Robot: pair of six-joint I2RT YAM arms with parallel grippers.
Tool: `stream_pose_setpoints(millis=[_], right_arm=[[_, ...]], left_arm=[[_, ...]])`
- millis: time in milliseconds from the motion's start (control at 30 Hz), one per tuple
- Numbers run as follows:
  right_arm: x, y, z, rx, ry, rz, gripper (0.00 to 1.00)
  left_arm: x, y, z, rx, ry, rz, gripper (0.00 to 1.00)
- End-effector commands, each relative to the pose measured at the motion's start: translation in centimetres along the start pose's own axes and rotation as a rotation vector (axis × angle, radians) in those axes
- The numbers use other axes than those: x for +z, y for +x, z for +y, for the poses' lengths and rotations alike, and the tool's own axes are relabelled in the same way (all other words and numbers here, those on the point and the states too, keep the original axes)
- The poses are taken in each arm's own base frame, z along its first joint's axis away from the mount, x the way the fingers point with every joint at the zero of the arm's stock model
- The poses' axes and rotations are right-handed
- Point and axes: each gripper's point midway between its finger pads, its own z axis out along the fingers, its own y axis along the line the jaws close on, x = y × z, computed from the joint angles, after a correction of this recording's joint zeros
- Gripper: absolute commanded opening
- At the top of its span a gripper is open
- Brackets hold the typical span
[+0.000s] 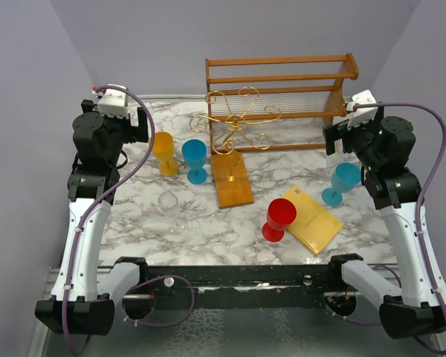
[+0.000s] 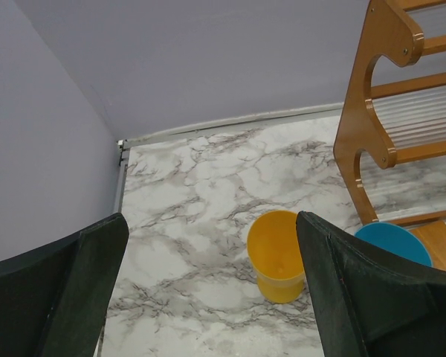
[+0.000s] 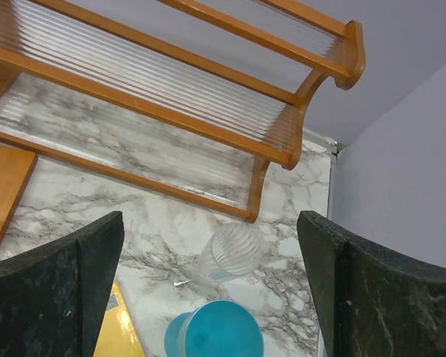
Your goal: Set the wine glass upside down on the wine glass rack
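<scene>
Six stemmed glasses show in the top view. The task doesn't say which, so I'd guess the clear wine glass (image 1: 169, 202), upright on the marble table (image 1: 134, 223), left side, well apart from the wine glass rack (image 1: 233, 184) at centre. It looks thin, light, slick and breakable. Best pinched gently at the stem, w/ room to flip it. Left gripper (image 1: 143, 125) and right gripper (image 1: 334, 137) hang high.

Left wrist: jaws spread wide, nothing btwn. Yellow goblet (image 2: 280, 256) and blue goblet (image 2: 392, 242) below; clear one not in view.

Right wrist: jaws spread too, empty. Below are a teal goblet (image 3: 215, 335) and a second, ribbed clear glass (image 3: 234, 249) nr the slatted shelf (image 3: 171, 111). Can't tell if that one stands.
</scene>
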Motion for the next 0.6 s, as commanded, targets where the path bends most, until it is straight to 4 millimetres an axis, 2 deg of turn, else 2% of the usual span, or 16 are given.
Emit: stream_pose_setpoints(millis=[0,400,533,567], right_arm=[[-1.0,-0.7,-0.4,-0.024,0.019,-0.008,1.0],[-2.9,0.0,-1.4,-0.034,0.032,0.046,1.0],[-3.3,0.9,-2.0,-0.032,0.052,0.092,1.0],[-3.4,1.1,-2.2,-0.031,0.06,0.102,1.0]], left_arm=[[-0.2,-1.6,-0.5,-0.014,0.04,-0.024,0.99],[-0.3,-3.0,-1.8,-0.017,0.125,-0.013,0.99],[0.0,-2.7,-2.0,-0.016,0.139,0.01,0.99],[-0.1,-3.2,-2.0,-0.016,0.14,0.0,0.99]])
